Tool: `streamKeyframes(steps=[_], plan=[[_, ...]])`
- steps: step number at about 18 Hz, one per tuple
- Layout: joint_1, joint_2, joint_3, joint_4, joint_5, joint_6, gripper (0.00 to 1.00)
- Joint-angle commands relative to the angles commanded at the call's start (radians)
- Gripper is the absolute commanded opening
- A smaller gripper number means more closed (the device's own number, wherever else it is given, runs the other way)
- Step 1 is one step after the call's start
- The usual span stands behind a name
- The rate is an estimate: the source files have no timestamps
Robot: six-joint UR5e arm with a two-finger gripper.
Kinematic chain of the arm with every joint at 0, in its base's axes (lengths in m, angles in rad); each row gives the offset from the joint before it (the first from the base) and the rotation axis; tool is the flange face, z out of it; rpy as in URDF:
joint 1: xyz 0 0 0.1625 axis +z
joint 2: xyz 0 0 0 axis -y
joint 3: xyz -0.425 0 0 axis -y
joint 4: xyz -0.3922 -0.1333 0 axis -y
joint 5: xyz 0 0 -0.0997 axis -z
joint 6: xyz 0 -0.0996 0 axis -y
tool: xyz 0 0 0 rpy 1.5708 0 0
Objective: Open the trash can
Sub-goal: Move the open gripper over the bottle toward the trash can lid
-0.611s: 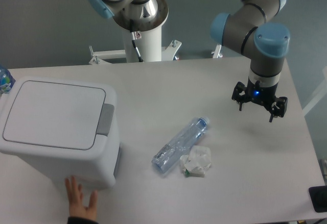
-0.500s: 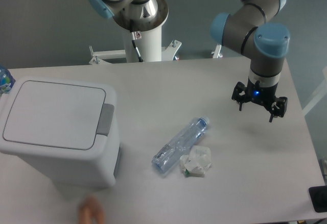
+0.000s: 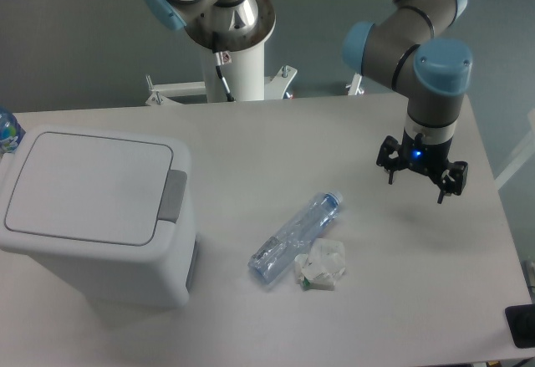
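The trash can (image 3: 92,216) is a large boxy white bin at the left of the table. Its flat white lid (image 3: 84,185) is shut, and the grey push-button latch (image 3: 174,196) sits on its right edge. My gripper (image 3: 415,181) hangs over the right part of the table, far to the right of the bin. Its two black fingers point down and stand apart, with nothing between them. A blue light glows on its wrist.
A clear plastic bottle (image 3: 294,227) lies on its side mid-table, next to a crumpled white wrapper (image 3: 320,265). My arm's base (image 3: 230,24) stands at the back. A blue-labelled bottle (image 3: 6,129) shows at the left edge. A dark object (image 3: 521,325) is at the lower right.
A person's hand that was at the bin's front edge has left the view. My gripper has shifted very slightly left. The bin's lid has not moved.
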Motion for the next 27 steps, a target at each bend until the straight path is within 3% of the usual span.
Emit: streamKeyframes(steps=[3, 6, 12, 21, 25, 27], plan=[[-0.012, 0.012, 0.023, 0.005, -0.098, -0.181, 1.0], [-0.052, 0.011, 0.106, 0.005, -0.193, -0.383, 1.0], [-0.164, 0.015, 0.207, 0.002, -0.252, -0.658, 1.0], [-0.282, 0.156, 0.189, -0.005, -0.269, -0.856, 1.0], [-0.311, 0.215, 0.158, -0.009, -0.316, -0.924, 1.0], [-0.337, 0.244, 0.106, -0.009, -0.321, -0.938, 1.0]])
